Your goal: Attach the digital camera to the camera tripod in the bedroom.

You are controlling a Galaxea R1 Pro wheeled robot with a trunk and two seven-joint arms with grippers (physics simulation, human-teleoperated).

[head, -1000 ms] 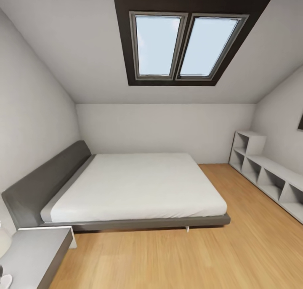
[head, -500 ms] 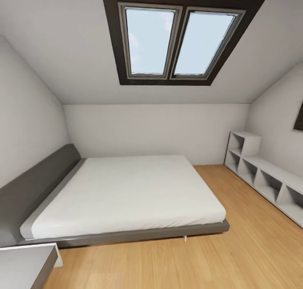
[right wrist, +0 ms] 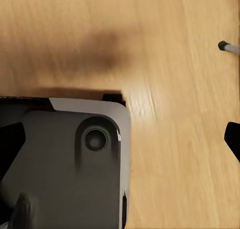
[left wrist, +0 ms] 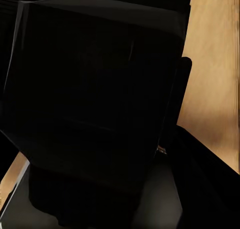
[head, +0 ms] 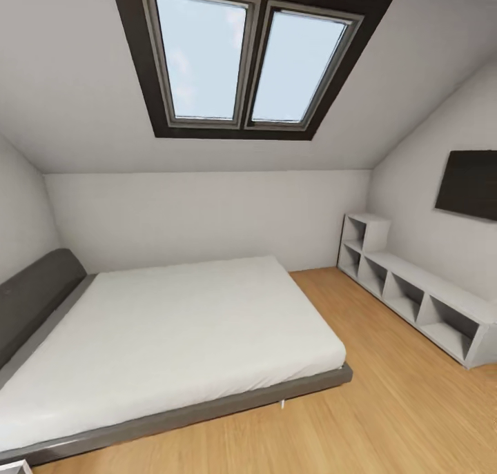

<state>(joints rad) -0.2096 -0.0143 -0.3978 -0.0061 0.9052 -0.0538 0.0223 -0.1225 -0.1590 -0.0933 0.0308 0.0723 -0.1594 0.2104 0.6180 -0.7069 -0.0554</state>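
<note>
Bedroom (head: 207, 205): big bed (head: 166, 329) with grey headboard (head: 34, 294), skylight (head: 241, 60) above, white cube shelf (head: 414, 294) and dark wall panel (head: 473, 184) on the right side. Left wrist view: a black boxy mass (left wrist: 95, 99) blocks the lens over wood floor (left wrist: 215, 64); could be the digital camera, can't tell, and left hand state can't tell either. Right wrist view: grey robot base (right wrist: 70, 164), and a silver, black-tipped rod end (right wrist: 229, 47) lies on the floor. Right hand state: can't tell.

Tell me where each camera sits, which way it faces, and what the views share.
Head view: on the robot's head, facing across the bedroom at the bed, skylight and cube shelf.
Left wrist view: near the left gripper, mostly a large black box.
Right wrist view: facing down past the robot's grey base.
Shared: the wood floor.
</note>
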